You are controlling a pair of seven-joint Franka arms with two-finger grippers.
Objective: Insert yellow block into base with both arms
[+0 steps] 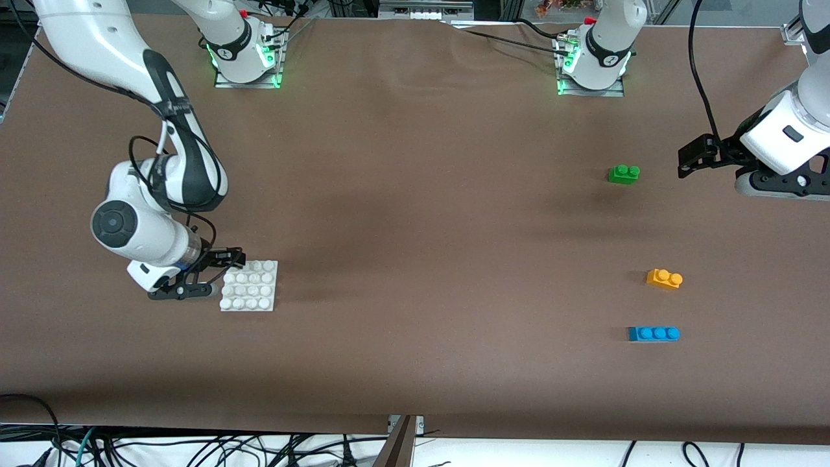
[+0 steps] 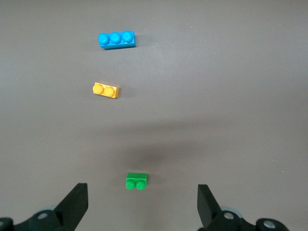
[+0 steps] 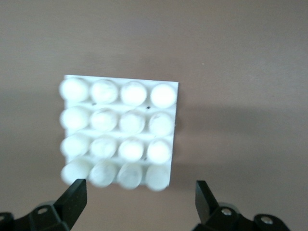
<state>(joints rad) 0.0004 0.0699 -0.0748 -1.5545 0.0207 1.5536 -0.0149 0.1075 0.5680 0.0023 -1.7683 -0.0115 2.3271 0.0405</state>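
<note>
On the brown desk (image 1: pixel 415 227) the yellow block (image 1: pixel 664 278) lies flat, studs up, toward the left arm's end, between the green brick (image 1: pixel 624 174), which is farther from the front camera, and the blue brick (image 1: pixel 653 333), which is nearer to it; all three stand apart from one another in a loose row, so each can be taken without nudging its neighbour. The base (image 1: pixel 249 285) sits well apart from them, toward the right arm's end of the desk, lying flat with its studs up and nothing on it. The left gripper (image 2: pixel 142 202) hangs in the air over the desk beside the green brick, its jaws spread wide and empty; its wrist view looks along the row of bricks, with the yellow one in the middle, which suggests it is lining up for a pick not yet begun. The right gripper (image 3: pixel 139 195) is still in the air, moving toward the base, jaws wide open with nothing between them, the plate ahead of the fingertips and off to the left finger's side, probably going there to steady or grasp the plate while the block is pressed in.
</note>
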